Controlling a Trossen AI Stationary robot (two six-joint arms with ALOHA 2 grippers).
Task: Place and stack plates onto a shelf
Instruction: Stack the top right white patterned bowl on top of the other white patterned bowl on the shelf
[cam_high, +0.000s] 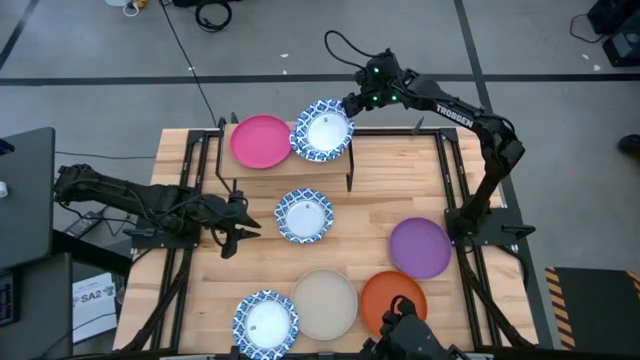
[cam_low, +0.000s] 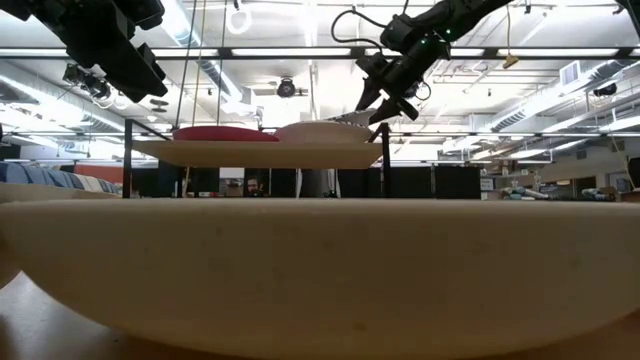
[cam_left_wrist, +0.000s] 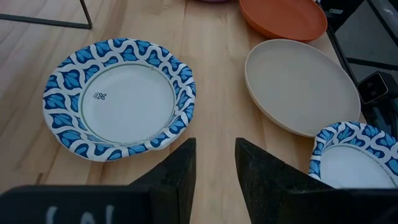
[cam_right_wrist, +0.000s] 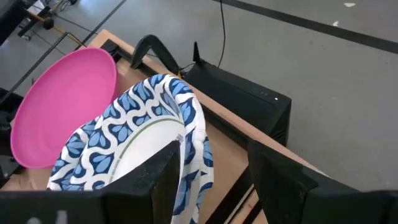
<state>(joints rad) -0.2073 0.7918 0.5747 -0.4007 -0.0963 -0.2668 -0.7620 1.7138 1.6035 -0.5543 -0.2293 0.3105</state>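
High view: right hand (cam_high: 349, 108) is open around the edge of a blue-rimmed plate (cam_high: 322, 131) on the shelf (cam_high: 290, 175), beside the pink plate (cam_high: 260, 141); left hand (cam_high: 245, 226) released.

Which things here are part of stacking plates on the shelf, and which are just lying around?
Part of the job:
- shelf
- pink plate on it
- blue-rimmed plate at the right gripper
- plates on the table: blue-rimmed, purple, beige, orange, another blue-rimmed
- left gripper

Lying about:
- floor cables
- paper sheet
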